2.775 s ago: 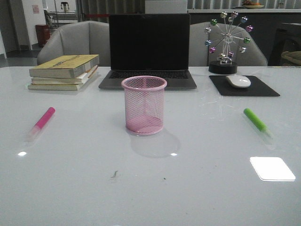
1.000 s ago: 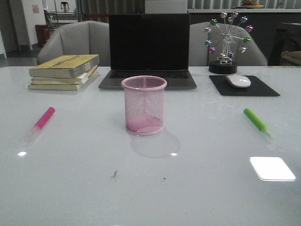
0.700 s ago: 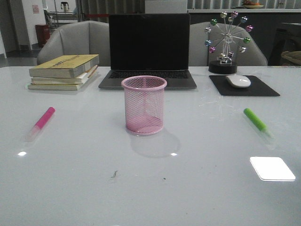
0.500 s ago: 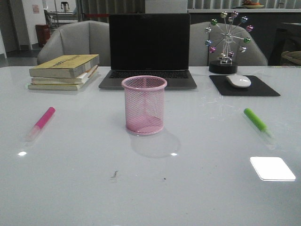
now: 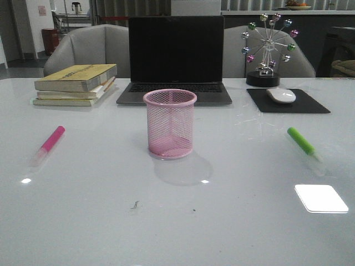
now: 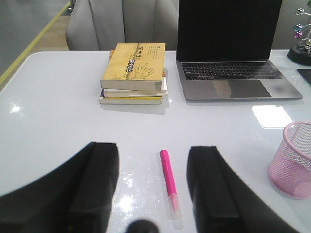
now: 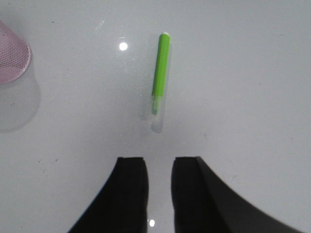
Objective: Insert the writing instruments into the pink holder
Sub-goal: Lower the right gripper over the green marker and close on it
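— Front view first: what is lying on the white table (image 5: 177,221)?

— At the centre, the pink holder (image 5: 170,123) is standing upright and nothing is sitting inside it. The pink marker (image 5: 49,143) is lying flat at the middle left, and the green marker (image 5: 304,144) is lying flat at the middle right. Both are staying well apart from the holder. Behind, a laptop (image 5: 175,58) is standing open, with a stack of books (image 5: 75,84) at the upper left and a mouse (image 5: 280,95) on a black pad (image 5: 287,102) at the upper right.

— And the grippers?

— The left gripper (image 6: 152,182) is hanging with its jaws wide apart, and the pink marker (image 6: 169,181) is showing between them, untouched. The right gripper (image 7: 159,189) is keeping only a narrow gap and is gripping nothing; the green marker (image 7: 160,73) is lying beyond its fingertips.
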`<action>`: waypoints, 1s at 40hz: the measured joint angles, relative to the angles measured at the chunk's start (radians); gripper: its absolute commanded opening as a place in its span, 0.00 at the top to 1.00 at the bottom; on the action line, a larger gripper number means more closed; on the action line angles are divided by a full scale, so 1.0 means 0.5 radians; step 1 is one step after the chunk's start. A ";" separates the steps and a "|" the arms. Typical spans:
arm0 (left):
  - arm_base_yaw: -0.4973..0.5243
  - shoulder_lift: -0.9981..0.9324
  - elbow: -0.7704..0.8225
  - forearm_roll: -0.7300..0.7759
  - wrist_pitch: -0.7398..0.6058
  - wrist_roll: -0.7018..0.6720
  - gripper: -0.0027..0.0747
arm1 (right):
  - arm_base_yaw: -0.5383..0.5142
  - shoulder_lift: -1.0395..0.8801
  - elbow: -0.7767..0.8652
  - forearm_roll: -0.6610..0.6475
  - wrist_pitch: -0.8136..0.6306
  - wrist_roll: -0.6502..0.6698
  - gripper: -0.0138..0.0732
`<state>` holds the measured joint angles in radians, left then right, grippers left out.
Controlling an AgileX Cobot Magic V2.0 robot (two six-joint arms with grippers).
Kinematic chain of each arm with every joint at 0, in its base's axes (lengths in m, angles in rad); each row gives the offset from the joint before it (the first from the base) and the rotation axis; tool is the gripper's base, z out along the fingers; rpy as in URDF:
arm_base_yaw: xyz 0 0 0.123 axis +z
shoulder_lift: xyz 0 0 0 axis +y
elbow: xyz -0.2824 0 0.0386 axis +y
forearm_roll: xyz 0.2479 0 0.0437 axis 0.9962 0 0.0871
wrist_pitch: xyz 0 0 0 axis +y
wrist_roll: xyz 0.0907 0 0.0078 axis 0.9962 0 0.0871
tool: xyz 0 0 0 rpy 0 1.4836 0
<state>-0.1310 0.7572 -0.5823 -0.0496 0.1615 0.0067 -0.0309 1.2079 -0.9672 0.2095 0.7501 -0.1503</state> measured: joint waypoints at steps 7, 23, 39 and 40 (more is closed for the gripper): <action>0.000 0.000 0.000 0.000 0.003 0.000 0.44 | 0.000 0.459 -0.388 0.000 0.203 -0.013 0.52; 0.000 0.000 0.000 -0.001 0.008 0.000 0.44 | 0.000 1.076 -0.927 0.033 0.379 -0.013 0.52; 0.000 0.000 0.000 -0.001 0.012 0.000 0.44 | 0.003 1.292 -0.968 0.049 0.318 -0.017 0.39; 0.000 0.000 0.000 -0.001 0.012 0.000 0.44 | 0.003 1.303 -0.968 0.049 0.311 -0.017 0.39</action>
<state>-0.1310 0.7572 -0.5823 -0.0503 0.1676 0.0067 -0.0293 1.8596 -1.4514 0.2338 0.9058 -0.1589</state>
